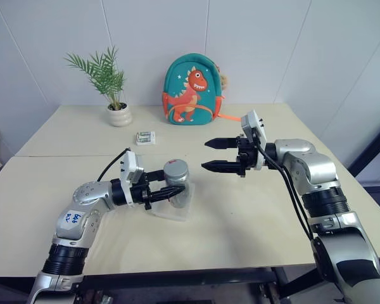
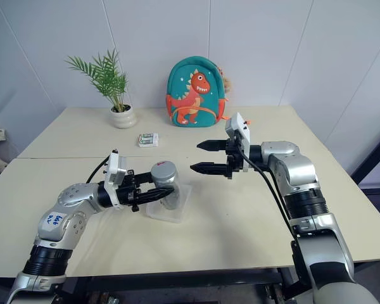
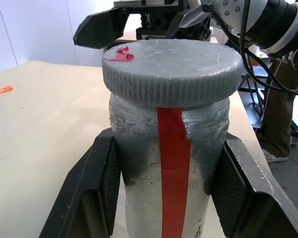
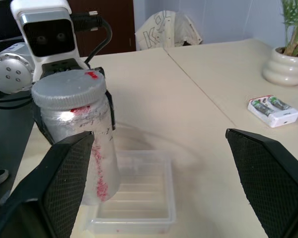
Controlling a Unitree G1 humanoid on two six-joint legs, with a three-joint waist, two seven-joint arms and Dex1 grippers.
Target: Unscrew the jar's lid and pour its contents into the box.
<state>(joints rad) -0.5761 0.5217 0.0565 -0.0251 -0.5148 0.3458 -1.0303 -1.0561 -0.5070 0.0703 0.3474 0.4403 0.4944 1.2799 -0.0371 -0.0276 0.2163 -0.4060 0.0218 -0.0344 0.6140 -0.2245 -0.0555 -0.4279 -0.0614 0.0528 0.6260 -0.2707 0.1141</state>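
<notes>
Nearest the camera in the head views, the left gripper [image 1: 171, 190] sits just left of the frame's centre, its jaws clamped on the jar [image 1: 177, 183], one black finger [image 3: 97, 188] pressed on each side of the cloudy wall. On the jar's wall a red strip runs downward from under the lid [image 1: 176, 168]. That grey ribbed cap sits on the jar's mouth and carries a small red mark on its top near the rim. The jar stands upright over the box [image 1: 172, 208], a shallow clear tray lying on the pale worktop [image 1: 240, 221] at the frame's centre; whether the jar's base touches the tray floor I cannot tell. The contents cannot be made out through the frosted wall.

Right of centre and a little higher in the frame, the right gripper [image 1: 216, 155] hangs level, pointing toward the left side of the picture, apart from the lid, its jaws spread wide and holding nothing.

Toward the top of the frame, at the far edge of the worktop, stand a potted plant [image 1: 117, 107] in the upper left and a teal dinosaur backpack [image 1: 193, 88] at upper centre. A small white-green packet [image 1: 145, 137] lies between them, nearer the camera.
</notes>
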